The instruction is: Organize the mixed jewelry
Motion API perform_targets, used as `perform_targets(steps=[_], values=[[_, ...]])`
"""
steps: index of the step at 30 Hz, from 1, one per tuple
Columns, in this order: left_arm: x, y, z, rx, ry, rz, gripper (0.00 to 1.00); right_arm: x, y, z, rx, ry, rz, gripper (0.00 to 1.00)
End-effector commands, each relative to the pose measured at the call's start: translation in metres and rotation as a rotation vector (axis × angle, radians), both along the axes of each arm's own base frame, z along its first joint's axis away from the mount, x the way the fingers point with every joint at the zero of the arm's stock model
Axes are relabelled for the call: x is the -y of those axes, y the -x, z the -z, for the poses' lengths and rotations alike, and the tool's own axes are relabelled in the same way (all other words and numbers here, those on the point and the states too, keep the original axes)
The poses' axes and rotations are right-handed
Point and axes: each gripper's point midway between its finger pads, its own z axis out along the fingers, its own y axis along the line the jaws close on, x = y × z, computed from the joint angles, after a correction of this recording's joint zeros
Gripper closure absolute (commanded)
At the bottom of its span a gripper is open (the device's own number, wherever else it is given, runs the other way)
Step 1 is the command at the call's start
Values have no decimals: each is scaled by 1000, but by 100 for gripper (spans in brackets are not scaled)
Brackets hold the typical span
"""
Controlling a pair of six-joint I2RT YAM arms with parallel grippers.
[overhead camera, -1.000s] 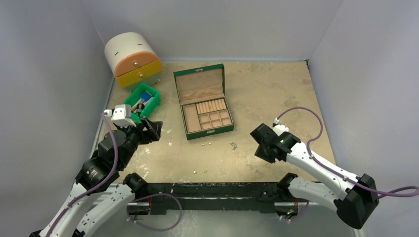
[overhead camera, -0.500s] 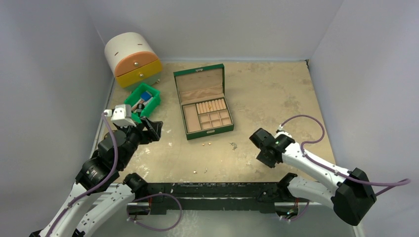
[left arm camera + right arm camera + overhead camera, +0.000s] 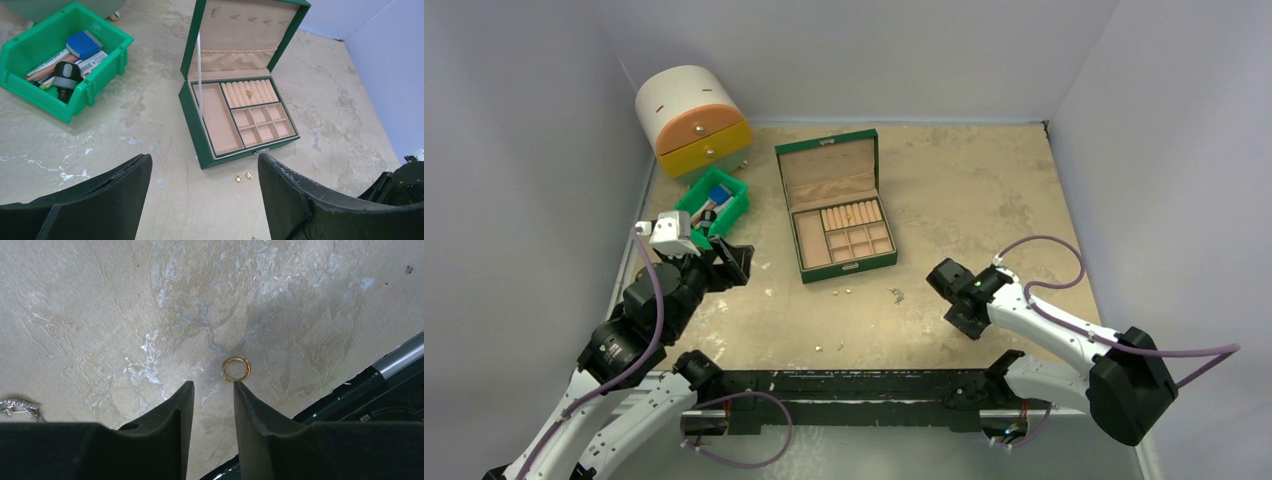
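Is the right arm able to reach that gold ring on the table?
Probably yes: the gold ring lies on bare table just past the right gripper's parted fingertips, with nothing between them.

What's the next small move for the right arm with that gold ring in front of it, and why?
Probably shift the right pincer slightly sideways and forward, so the gold ring lines up with the gap, before lowering. The ring lies flat on the table just beyond one fingertip, off the gap's centre, and the jaws stand open with nothing between them.
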Motion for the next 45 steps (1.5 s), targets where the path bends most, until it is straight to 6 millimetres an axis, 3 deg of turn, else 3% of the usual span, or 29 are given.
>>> perform_targets(steps=[1,10,21,32,45], values=[[0,-6,-8,27,18,-19,23,9,-5,-4,41,36,59,59],[1,-7,-6,21,12,-20,22,4,3,17,52,-44,92,58],[1,-8,-5,12,4,-22,22,4,1,17,52,-37,90,65],[1,-8,-5,15,8,-24,22,4,-13,-2,121,-44,89,65],[1,-9,-4,8,3,-27,22,5,-16,12,95,-38,87,67]])
